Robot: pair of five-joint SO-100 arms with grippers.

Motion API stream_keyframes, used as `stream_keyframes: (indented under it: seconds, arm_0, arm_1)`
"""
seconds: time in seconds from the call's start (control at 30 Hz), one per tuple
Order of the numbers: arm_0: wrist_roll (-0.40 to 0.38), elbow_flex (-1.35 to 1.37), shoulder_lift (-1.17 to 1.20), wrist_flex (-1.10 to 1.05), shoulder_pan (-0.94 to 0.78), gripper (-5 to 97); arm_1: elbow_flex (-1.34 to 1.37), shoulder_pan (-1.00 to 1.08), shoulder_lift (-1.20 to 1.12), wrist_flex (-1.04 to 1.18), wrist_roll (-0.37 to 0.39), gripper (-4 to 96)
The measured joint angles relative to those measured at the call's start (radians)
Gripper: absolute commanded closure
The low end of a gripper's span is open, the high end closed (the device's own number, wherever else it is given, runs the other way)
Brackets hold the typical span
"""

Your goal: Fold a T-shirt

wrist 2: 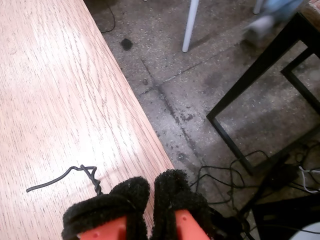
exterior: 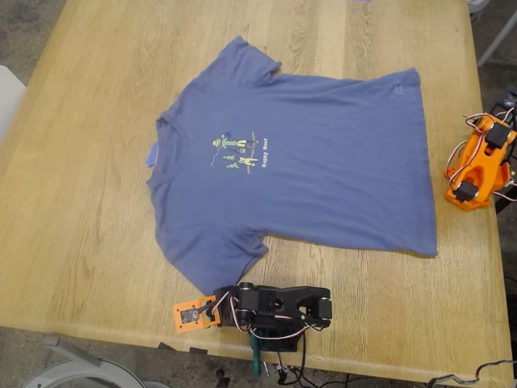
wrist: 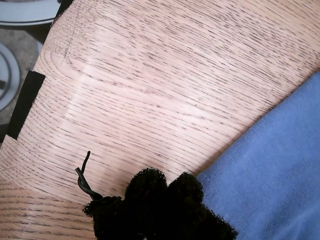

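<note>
The slate-blue T-shirt lies spread flat, print side up, on the wooden table, with its collar toward the exterior view's left and its hem toward the right. My first gripper has black fuzzy pads pressed together, empty, resting by the table's near edge beside one sleeve. It belongs to the folded black arm. My second gripper also has its fuzzy pads together, empty, at the table's edge over the floor. It belongs to the orange arm, apart from the shirt's hem.
A small blue tape scrap lies by the collar. Black tape marks the table edge. Thin wire ends stick out by each gripper. A black metal frame, cables and a white leg are on the floor.
</note>
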Motion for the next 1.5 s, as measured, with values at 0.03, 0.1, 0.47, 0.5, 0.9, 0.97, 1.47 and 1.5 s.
stream_keyframes:
  seconds: [0.03, 0.1, 0.47, 0.5, 0.9, 0.97, 1.47, 1.5]
  arm_0:
    - [0.011, 0.000, 0.000, -0.003, 0.005, 92]
    - [0.052, 0.005, 0.000, -0.156, 0.147, 92]
    - [0.083, 0.006, 0.000, -0.469, 0.324, 92]
    - [0.083, 0.006, 0.000, -0.469, 0.324, 92]
    - [0.083, 0.006, 0.000, -0.480, 0.324, 88]
    - [0.084, 0.006, 0.000, -0.502, 0.324, 80]
    - [0.123, 0.006, 0.000, -0.723, 0.431, 21]
    - [0.123, 0.006, 0.000, -0.723, 0.433, 20]
  arm_1:
    - [0.000, -0.015, -0.002, -0.020, 0.012, 91.1]
    - [0.000, -0.167, 0.000, -0.179, 0.040, 91.1]
    - [0.000, -0.238, -0.002, -0.239, 0.052, 91.1]
    - [0.000, -0.236, -0.002, -0.239, 0.052, 91.1]
    - [0.000, -0.252, -0.002, -0.318, 0.052, 89.8]
    - [0.000, -0.252, -0.002, -0.341, 0.052, 81.9]
    - [-0.011, -0.187, -0.002, -0.439, 0.052, 43.7]
    - [-0.015, -0.178, -0.002, -0.434, 0.057, 43.4]
